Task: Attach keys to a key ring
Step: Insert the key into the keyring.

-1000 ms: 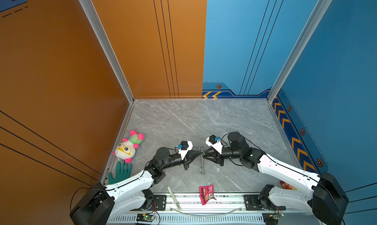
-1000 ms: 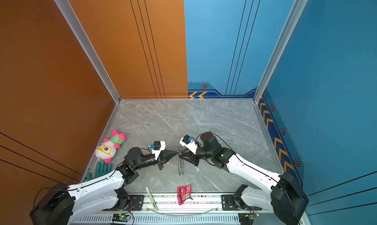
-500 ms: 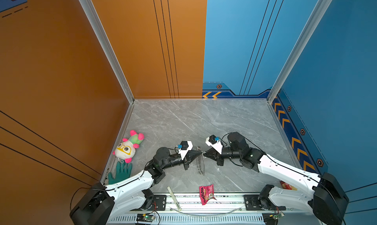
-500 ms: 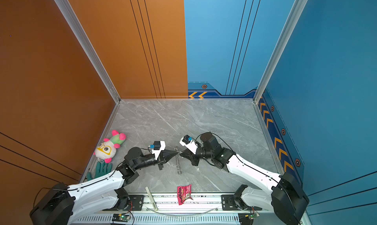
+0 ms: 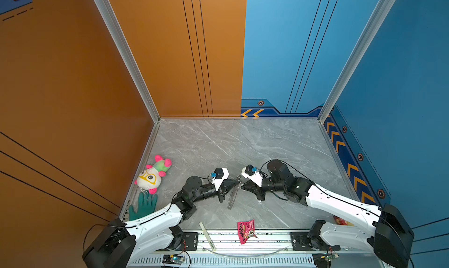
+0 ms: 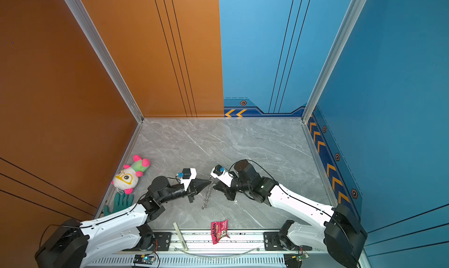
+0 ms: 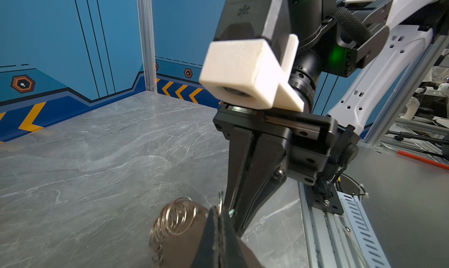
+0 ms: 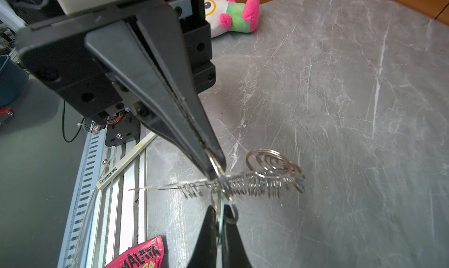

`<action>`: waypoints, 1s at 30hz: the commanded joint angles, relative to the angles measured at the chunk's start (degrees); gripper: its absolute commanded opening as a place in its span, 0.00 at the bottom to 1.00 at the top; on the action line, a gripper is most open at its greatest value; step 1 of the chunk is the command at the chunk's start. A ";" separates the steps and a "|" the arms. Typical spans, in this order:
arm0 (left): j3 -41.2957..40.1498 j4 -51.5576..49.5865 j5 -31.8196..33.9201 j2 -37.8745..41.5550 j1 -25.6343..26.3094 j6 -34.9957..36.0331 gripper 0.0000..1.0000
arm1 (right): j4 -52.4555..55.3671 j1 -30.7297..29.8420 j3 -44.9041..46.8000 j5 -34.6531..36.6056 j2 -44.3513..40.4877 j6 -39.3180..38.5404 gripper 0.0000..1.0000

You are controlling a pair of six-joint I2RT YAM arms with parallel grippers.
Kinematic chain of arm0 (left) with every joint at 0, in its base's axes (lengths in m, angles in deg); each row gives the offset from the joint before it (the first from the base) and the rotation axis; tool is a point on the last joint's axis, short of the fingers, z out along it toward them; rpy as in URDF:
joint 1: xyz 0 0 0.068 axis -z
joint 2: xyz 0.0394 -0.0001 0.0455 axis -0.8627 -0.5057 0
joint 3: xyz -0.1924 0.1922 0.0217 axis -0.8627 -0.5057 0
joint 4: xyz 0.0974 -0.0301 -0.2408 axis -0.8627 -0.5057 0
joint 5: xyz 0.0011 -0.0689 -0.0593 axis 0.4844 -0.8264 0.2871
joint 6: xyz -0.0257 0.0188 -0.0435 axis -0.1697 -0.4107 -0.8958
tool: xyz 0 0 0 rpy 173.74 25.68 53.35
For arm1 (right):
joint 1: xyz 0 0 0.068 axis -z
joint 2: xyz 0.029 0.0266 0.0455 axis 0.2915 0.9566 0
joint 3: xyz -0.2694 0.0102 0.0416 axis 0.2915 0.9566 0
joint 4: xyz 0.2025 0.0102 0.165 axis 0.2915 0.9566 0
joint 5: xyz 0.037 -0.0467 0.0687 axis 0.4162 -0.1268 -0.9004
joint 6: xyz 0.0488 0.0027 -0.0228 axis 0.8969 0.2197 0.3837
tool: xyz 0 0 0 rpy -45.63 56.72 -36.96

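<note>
Pinching one loop of the key ring [image 5: 232, 196] in my closed left gripper [image 5: 236, 181], right gripper [image 5: 241, 186] clamped on apparently the key [image 8: 220, 224], above the table's [image 5: 243, 145] front-middle; tugging apart could slip either thin grip

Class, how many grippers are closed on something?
2. The left gripper pinches the key ring; the right gripper, tip to tip with it, pinches a pale key tag.

The key ring [image 8: 266, 168] at the tip of my left gripper [image 8: 215, 167] is thin silver metal, shiny. The gripper's fingers [image 8: 145, 84] look like smooth, matt black plastic. Below them the table [image 8: 340, 108] is smooth grey marble-like stone with a slight gloss. The toy [image 8: 233, 13], well apart from the gripper, is soft fuzzy cloth.
</note>
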 commanded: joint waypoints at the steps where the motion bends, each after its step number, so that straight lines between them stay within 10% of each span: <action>1: -0.18 3.85 0.75 1.15 -0.48 -1.00 0.00 | 1.21 -0.53 -1.32 0.95 1.03 -1.19 0.01; 30: -1.40 10.89 -1.12 -1.17 -1.95 -4.88 0.00 | -2.48 -2.55 -0.52 -0.21 2.76 0.01 0.00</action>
